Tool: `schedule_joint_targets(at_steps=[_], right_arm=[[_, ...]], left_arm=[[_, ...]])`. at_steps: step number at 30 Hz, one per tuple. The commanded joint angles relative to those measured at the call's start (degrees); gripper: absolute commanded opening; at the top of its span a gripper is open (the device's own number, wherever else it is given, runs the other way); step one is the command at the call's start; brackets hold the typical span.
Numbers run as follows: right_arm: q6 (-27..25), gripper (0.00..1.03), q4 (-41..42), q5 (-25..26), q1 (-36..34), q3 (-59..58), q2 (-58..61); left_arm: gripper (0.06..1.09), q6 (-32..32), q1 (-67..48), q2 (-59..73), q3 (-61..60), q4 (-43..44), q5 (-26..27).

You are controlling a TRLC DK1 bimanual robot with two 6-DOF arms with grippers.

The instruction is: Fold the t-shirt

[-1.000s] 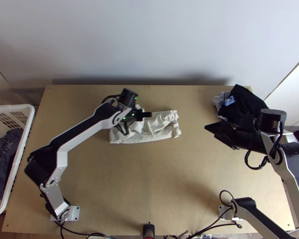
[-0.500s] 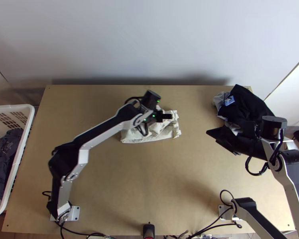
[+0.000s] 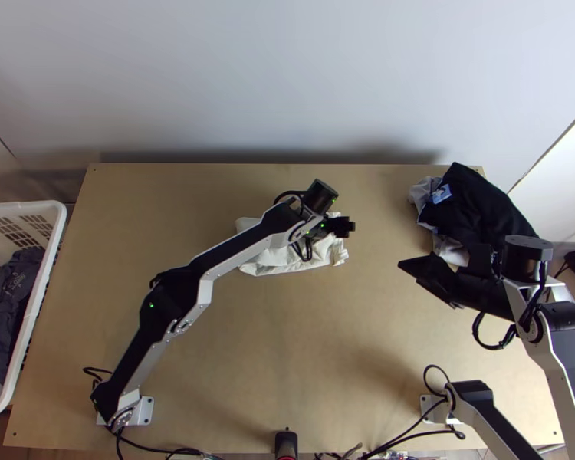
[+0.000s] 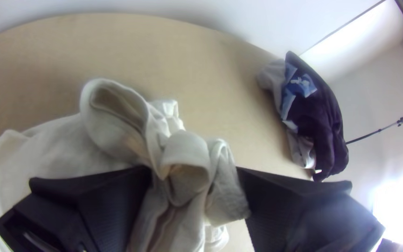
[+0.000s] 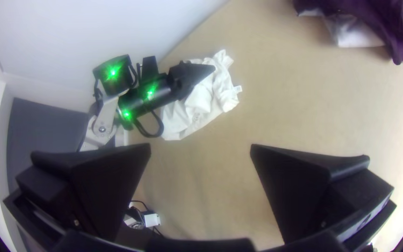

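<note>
Evidently poised above the worktop (image 3: 287, 345), the right hand (image 5: 200, 148) holds its two black fingers wide apart with nothing between them, nearer the table's front edge than the cream T-shirt (image 3: 271, 261). The shirt lies beyond, left of that hand, in a compact, rumpled strip: fairly smooth along its near edge, bunched at the end toward the right arm, where a small tag (image 5: 238, 88) juts out. Over that bunched end stands the left hand (image 4: 193, 171), its fingers also apart, looped folds of cream cloth rising between them; no firm pinch is evident.

The step in hand appears to be letting go of the left end, just folded over to the right, with the folding perhaps well along. Done well, it calls for the hand to settle low and square over the folds, free every layer from between the pads and open gently. A half-open grip could catch a single loop and pull the stack askew; a brisk lift could drag the smooth part along. Laying the end down slowly and pressing it flat should help the soft cloth keep its crease. Farther off, at the far right corner, rests a heap of dark clothing (image 3: 479, 207).
</note>
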Motion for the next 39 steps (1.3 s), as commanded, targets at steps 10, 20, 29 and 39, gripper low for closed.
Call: schedule_joint_targets(at_steps=[10,20,29,39], right_arm=[[0.6,0.99,0.0,-0.2,0.0,-2.5,-2.2],[1.7,0.99,0.1,0.2,1.6,-3.0,-2.4],[2.5,0.99,2.8,1.1,7.3,-8.0,-4.9],[2.5,0.99,18.6,5.9,13.0,-16.4,2.3]], left_arm=[[1.04,-4.9,1.4,-2.0,7.6,6.3,-0.8],[1.04,-3.3,6.4,-13.2,3.7,7.0,-1.0],[1.04,10.6,9.0,-30.5,-13.9,-1.3,-0.9],[1.04,15.1,13.6,-49.9,-38.4,1.9,-1.2]])
